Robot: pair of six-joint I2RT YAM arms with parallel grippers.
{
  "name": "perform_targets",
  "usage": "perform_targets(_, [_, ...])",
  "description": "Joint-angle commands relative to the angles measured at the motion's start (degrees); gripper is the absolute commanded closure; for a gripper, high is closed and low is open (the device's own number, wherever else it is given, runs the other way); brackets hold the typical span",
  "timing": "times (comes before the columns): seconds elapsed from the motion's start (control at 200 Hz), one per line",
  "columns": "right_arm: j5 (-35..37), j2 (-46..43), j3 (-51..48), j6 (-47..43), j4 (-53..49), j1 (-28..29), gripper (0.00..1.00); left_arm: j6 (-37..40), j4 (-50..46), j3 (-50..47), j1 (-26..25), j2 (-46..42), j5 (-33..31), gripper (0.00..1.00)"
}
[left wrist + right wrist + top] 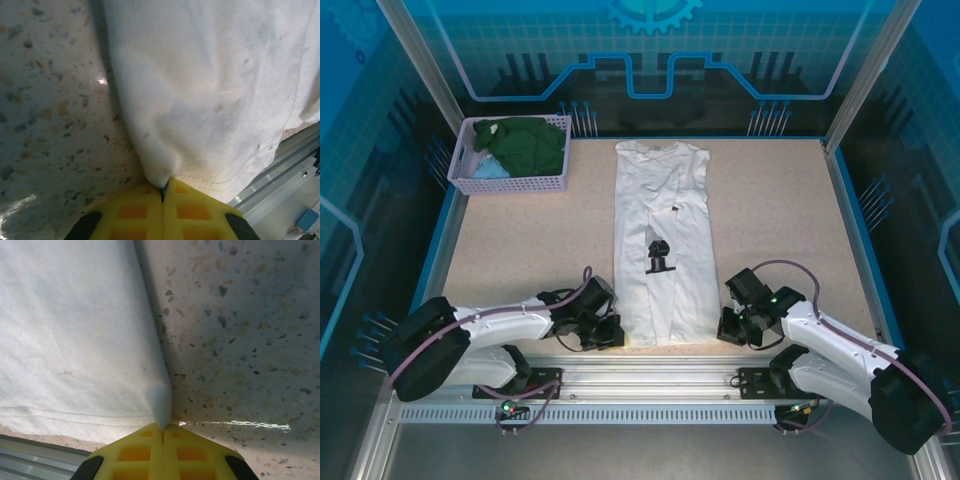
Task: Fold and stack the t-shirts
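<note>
The white t-shirt (662, 240) is lying on the speckled table (520, 250), with blue-lit panels (650, 60) glowing at twelve o'clock. The left gripper (163, 192) and right gripper (162, 429) are pinching its six-o'clock hem corners.

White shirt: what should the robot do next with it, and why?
Probably lift both near corners toward the collar: the shirt lies as a long strip, and the left end effector and right end effector pinch its hem corners.

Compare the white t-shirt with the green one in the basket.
The white cloth t-shirt lies in a long strip on the table; the dark green cloth t-shirt sits crumpled in the lavender mesh basket. Left hand and right hand pinch the white one; the green is untouched. Both are soft.
</note>
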Motion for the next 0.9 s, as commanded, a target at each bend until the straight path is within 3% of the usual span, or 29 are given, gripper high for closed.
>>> perform_targets(0.0, [1.46, -1.12, 0.01, 0.56, -2.6, 1.36, 1.0, 2.68, -3.98, 0.27, -0.42, 0.52, -1.83, 1.0])
perform_targets(0.35, [1.89, -8.44, -1.22, 8.8, -6.02, 8.14, 1.0, 5.76, -11.78, -1.33, -0.36, -7.86, 0.76, 1.0])
perform_targets(0.71, [7.71, -12.0, 9.5, 9.73, -11.04, 8.25, 1.0, 6.46, -16.33, 7.9, 3.07, -12.89, 1.61, 1.0])
perform_targets(0.895, [6.44, -13.79, 3.72, 12.34, -11.19, 8.44, 1.0, 5.76, -16.04, 3.44, 3.18, -12.95, 2.64, 1.0])
